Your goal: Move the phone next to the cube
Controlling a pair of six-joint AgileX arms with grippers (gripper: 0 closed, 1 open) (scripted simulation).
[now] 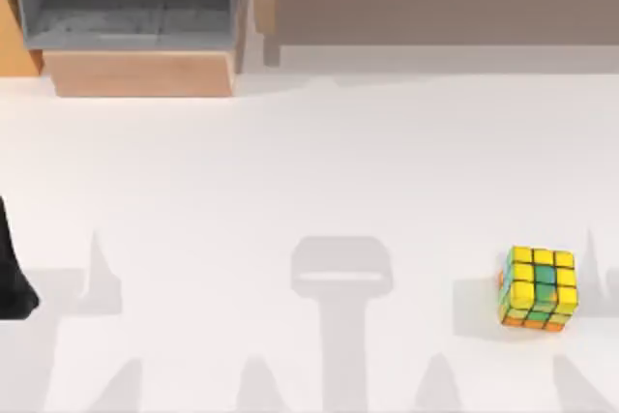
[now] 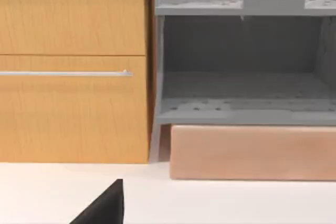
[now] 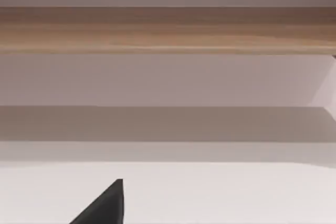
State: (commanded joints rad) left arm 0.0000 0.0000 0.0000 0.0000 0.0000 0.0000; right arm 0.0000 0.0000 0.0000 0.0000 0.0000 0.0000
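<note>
Jaws unseen; cube (image 1: 539,287) alone, table (image 1: 309,191) right.

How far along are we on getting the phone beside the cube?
Nothing looks done yet. The cube sits alone on the white table toward its right side, with nothing next to it. No claw is holding anything; the left arm is just a dark shape at the table's left edge. I cannot spot the phone, so locating it, picking it up and placing it by the cube all remain.
</note>
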